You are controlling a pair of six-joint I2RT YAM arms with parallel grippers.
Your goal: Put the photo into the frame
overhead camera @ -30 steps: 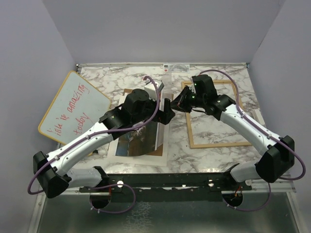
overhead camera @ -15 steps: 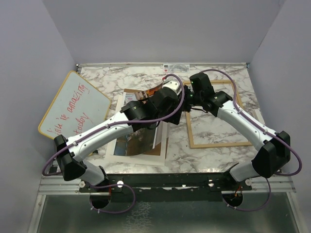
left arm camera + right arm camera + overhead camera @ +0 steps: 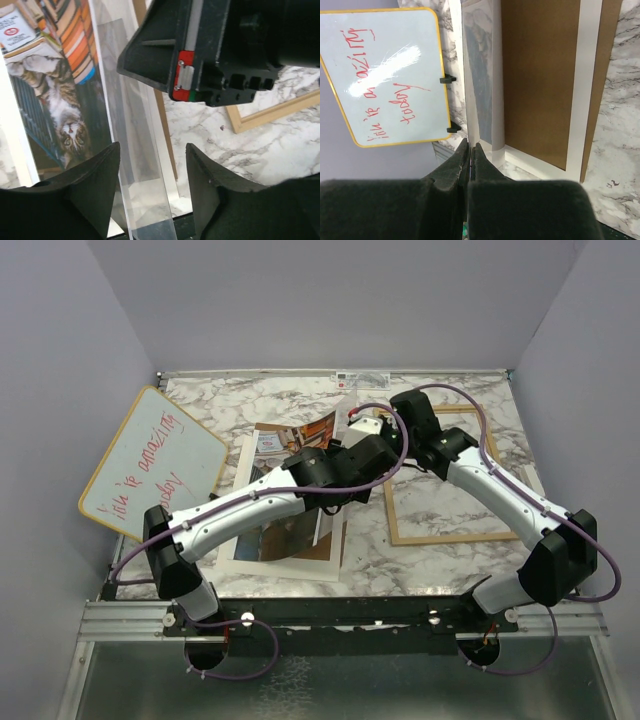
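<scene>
Marble table (image 3: 250,400) bearing wooden frame (image 3: 450,537)

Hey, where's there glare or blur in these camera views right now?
Right wrist view: a bright glare patch washes out part of the red writing on the whiteboard, and the right gripper is a dark, soft shape at the bottom. Left wrist view: the left gripper is blurred up close, while the cat on the photo is sharp. Top view: evenly lit, no harsh glare.

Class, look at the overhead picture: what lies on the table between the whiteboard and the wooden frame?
The photo lies between whiteboard and frame, with the left arm crossing above it; the top view shows this.
</scene>
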